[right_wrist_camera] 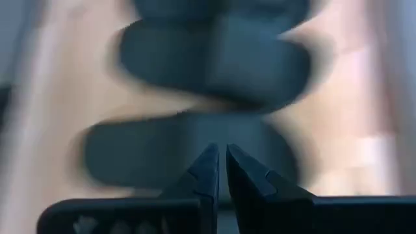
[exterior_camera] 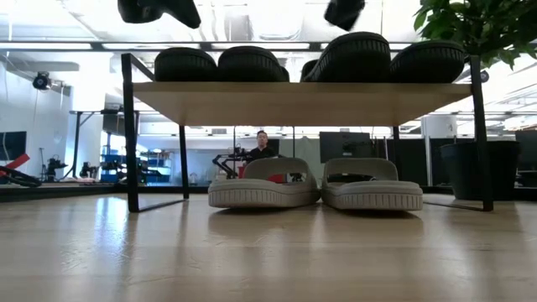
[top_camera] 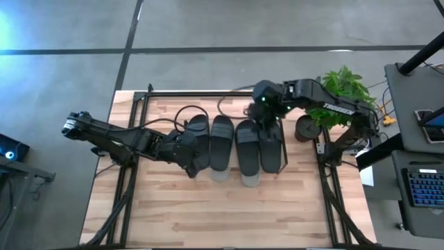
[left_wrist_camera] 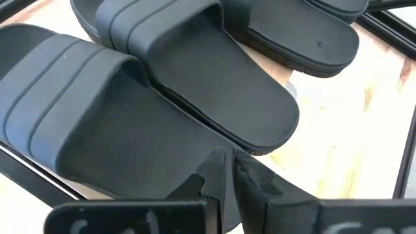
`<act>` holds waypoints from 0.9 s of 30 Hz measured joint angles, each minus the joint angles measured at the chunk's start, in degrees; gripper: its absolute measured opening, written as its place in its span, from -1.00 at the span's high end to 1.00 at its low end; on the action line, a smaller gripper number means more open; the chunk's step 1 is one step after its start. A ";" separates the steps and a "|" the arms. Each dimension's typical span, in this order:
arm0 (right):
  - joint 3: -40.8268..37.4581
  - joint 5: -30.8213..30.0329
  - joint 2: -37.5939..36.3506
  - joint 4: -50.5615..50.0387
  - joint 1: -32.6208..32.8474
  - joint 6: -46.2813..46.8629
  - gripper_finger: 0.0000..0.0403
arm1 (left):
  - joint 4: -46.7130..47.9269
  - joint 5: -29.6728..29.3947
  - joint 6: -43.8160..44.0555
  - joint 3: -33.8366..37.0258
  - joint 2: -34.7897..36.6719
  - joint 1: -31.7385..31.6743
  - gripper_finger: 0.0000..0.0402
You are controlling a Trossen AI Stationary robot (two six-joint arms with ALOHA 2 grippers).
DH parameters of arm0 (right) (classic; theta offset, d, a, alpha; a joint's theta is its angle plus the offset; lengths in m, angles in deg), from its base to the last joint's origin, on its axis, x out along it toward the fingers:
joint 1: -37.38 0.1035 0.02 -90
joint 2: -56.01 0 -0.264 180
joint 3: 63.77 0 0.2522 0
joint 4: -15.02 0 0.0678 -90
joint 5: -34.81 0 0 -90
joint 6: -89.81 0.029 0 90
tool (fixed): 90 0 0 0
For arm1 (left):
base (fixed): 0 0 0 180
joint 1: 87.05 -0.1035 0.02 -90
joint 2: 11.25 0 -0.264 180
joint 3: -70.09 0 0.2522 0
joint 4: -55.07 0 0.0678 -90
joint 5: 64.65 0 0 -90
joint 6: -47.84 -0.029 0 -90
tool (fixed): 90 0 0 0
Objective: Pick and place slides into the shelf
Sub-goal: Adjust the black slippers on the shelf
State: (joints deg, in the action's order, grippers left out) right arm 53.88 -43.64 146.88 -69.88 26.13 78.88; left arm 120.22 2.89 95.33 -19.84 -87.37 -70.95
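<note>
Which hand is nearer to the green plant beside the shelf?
The right hand: it hangs over the dark slides at the shelf's plant-side end. The left hand is at the opposite end, farther from the plant.

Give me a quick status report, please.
Left gripper shut, right gripper shut, both empty. Four dark slides on shelf top, two light slides below.

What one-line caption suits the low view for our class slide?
Four dark slides line the shelf's top board, two light grey slides sit beneath it, with a person in the room behind.
</note>
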 joint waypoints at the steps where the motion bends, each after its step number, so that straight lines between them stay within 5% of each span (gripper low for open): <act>1: -0.01 2.76 0.02 -2.80 0.22 1.28 0.89 | -0.01 0.17 0.02 0.00 0.00 0.00 0.95; 9: -4.91 3.39 0.13 -9.65 7.95 2.95 0.89 | 0.00 0.73 -2.80 0.07 0.00 -0.11 0.95; 27: -14.12 -3.67 2.00 6.65 22.04 14.80 0.89 | 0.09 -0.37 -6.86 0.59 0.00 -0.87 0.95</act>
State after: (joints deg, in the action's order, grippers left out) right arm 39.77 -47.32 148.88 -63.23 48.17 93.69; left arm 120.31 2.52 88.46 -19.25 -87.37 -71.82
